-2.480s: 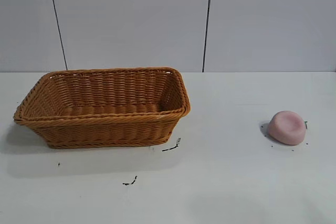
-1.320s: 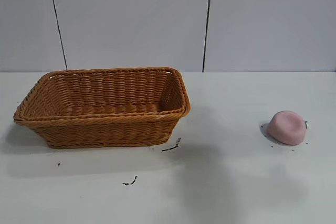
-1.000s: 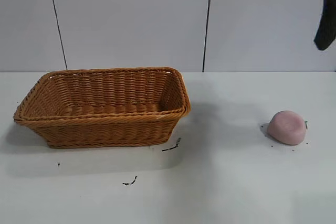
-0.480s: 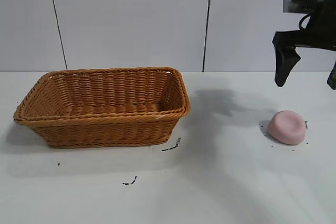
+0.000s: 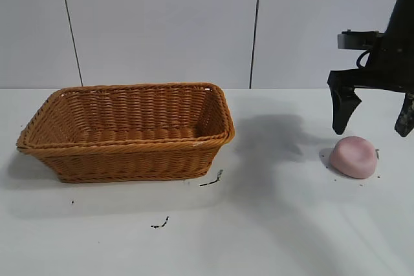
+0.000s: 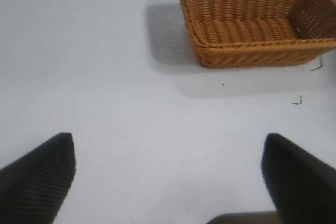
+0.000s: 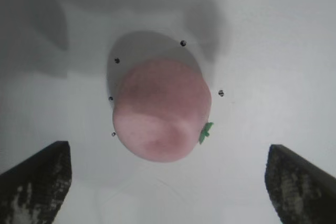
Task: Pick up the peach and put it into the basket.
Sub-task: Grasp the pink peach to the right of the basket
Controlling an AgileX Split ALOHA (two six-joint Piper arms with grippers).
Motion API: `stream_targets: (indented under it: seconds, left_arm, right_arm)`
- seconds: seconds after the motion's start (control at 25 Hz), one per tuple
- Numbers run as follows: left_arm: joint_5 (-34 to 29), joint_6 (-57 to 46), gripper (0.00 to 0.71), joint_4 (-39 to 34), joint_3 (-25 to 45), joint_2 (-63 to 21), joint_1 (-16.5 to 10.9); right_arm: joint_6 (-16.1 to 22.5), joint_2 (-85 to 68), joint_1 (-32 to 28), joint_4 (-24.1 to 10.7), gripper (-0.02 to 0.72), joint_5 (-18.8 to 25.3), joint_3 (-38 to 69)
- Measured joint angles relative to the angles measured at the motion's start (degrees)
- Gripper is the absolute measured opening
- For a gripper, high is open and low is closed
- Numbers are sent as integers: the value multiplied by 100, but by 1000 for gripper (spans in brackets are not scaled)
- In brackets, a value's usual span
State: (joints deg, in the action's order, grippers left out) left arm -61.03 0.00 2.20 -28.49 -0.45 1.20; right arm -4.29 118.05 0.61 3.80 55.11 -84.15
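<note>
The pale-pink peach lies on the white table at the right; in the right wrist view it shows a small green leaf. My right gripper hangs open just above and behind it, fingers spread wider than the peach, nothing held. The right wrist view shows the right gripper with the peach ahead of the gap. The orange-brown wicker basket stands at the left, empty. My left gripper is open and empty, out of the exterior view; the basket lies far ahead of it.
Small black marks lie on the table in front of the basket, and tiny dark specks ring the peach. A grey panelled wall stands behind the table. Bare white tabletop lies between basket and peach.
My right arm has come into view from the upper right and lowered, its open gripper now just above the peach. The peach and basket have not moved.
</note>
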Motion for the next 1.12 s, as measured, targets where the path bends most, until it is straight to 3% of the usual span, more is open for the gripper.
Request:
stream_targets:
  seconds: [0.28, 0.52, 1.12]
  left_arm:
    - [0, 0, 693, 0, 0, 0, 0]
    - [0, 0, 693, 0, 0, 0, 0]
    - [0, 0, 693, 0, 0, 0, 0]
  right_arm:
    - [122, 352, 210, 21, 695, -453, -6]
    - [308, 411, 131, -260, 695, -434, -6]
    - [334, 787, 131, -232, 687, -406, -10]
